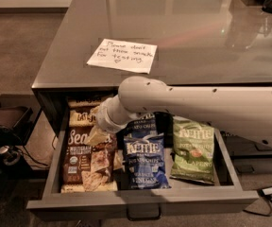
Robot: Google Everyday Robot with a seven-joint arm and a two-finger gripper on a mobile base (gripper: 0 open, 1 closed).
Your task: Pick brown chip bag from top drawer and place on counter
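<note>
The brown chip bag [79,161] lies flat at the left of the open top drawer [140,203], its white "Sea" lettering showing. My gripper [97,137] is down inside the drawer, over the bag's upper right part, at the end of my pale arm [197,108] that reaches in from the right. The arm hides the bag's top right corner. I cannot tell whether the gripper touches the bag. The grey counter [197,37] lies above the drawer and bears a white handwritten note [123,56].
A blue Kettle bag [145,162] lies in the drawer's middle and a green Kettle bag [192,150] at its right. A small pull handle [143,216] hangs on the drawer front. Dark equipment and cables [4,136] sit on the floor at the left.
</note>
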